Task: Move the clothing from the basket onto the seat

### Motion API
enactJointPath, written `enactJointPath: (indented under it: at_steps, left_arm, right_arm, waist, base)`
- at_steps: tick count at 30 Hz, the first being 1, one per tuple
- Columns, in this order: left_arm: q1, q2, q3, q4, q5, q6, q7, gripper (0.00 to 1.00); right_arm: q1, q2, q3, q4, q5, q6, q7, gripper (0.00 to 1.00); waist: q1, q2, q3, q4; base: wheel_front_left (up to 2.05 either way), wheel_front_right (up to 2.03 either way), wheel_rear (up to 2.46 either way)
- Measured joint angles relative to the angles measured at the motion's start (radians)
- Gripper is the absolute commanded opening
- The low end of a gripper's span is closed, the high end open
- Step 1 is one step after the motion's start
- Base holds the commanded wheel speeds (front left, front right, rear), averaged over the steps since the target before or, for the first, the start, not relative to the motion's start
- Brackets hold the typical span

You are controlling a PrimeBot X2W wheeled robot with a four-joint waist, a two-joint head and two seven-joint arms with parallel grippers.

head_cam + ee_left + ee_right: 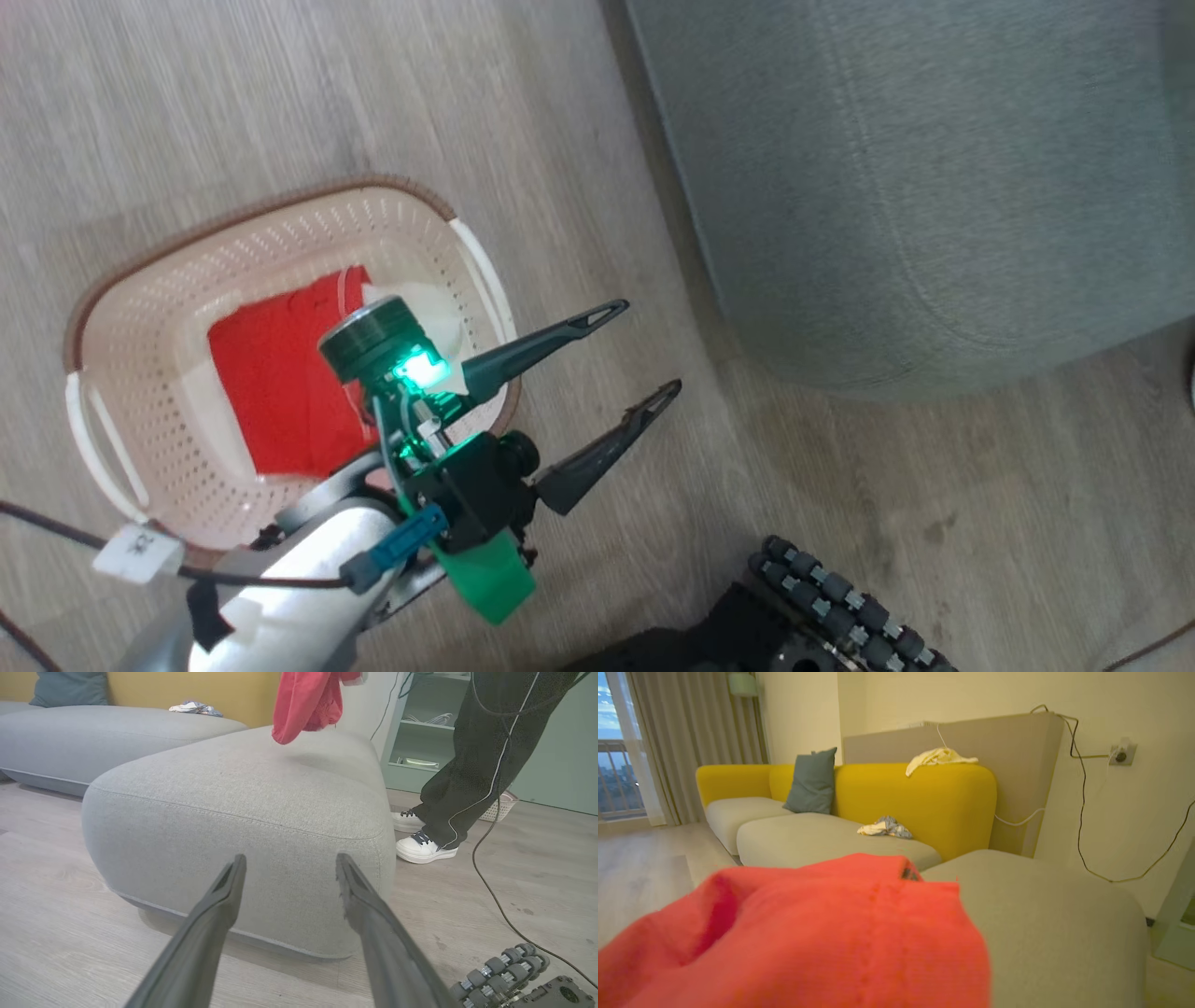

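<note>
My left end effector (639,353) spreads wide, empty, the cream perforated plastic basket (140,308) at nine o'clock. A bright red fabric garment (822,933) covers my right end effector, so I cannot tell its grip.

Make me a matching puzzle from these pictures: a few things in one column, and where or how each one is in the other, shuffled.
Column one
1. cream perforated plastic basket
2. blue-grey square cushion
3. left gripper with two long dark fingers
4. crumpled pale yellow cloth

Column two
a. draped on top of the yellow sofa back
b. on the wooden floor, red clothing inside
c. leaning against the sofa back
d. open, empty, pointing towards the grey fabric seat

Pairs: 1-b, 2-c, 3-d, 4-a
</note>
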Motion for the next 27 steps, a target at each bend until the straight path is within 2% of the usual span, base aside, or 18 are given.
enactJointPath:
  at_steps: [3,8,12,16,19,27]
  left_arm:
    - [0.000,0.009,0.001,-0.007,0.000,0.000,0.000,1.00]
    - [-0.016,0.019,0.000,-0.017,0.007,0.000,0.000,1.00]
    - [-0.040,0.035,0.006,-0.022,0.009,0.000,0.000,1.00]
    - [-0.040,0.035,0.017,-0.024,0.009,0.000,0.000,1.00]
    - [-0.042,0.036,0.027,-0.028,0.009,0.000,0.000,1.00]
    - [-0.056,0.033,0.035,-0.034,0.009,0.000,-0.001,1.00]
  right_arm:
    - [-0.036,0.001,-0.001,0.066,-0.027,0.000,0.000,0.00]
    - [-0.123,0.001,-0.033,0.087,-0.074,0.000,0.000,0.00]
    - [-0.185,0.020,-0.159,0.089,-0.043,0.000,0.000,0.00]
    - [-0.195,0.021,-0.163,0.100,-0.079,0.000,0.000,0.00]
    - [-0.195,0.022,-0.139,0.183,-0.162,0.000,0.000,0.00]
    - [-0.228,0.018,-0.109,0.482,-0.261,0.000,0.018,0.00]
  waist:
    - [0.0000,0.0000,0.028,0.013]
    - [0.0000,0.0000,0.077,0.035]
    - [0.0000,0.0000,0.116,0.054]
    - [-0.0001,0.0000,0.143,0.066]
    - [0.0000,0.0000,0.165,0.077]
    - [-0.0001,0.0000,0.196,0.098]
  base:
    - [0.00,0.00,0.00]
    - [0.00,0.00,0.00]
    - [0.00,0.00,0.00]
    - [0.00,0.00,0.00]
    - [0.00,0.00,0.00]
    - [0.00,0.00,0.00]
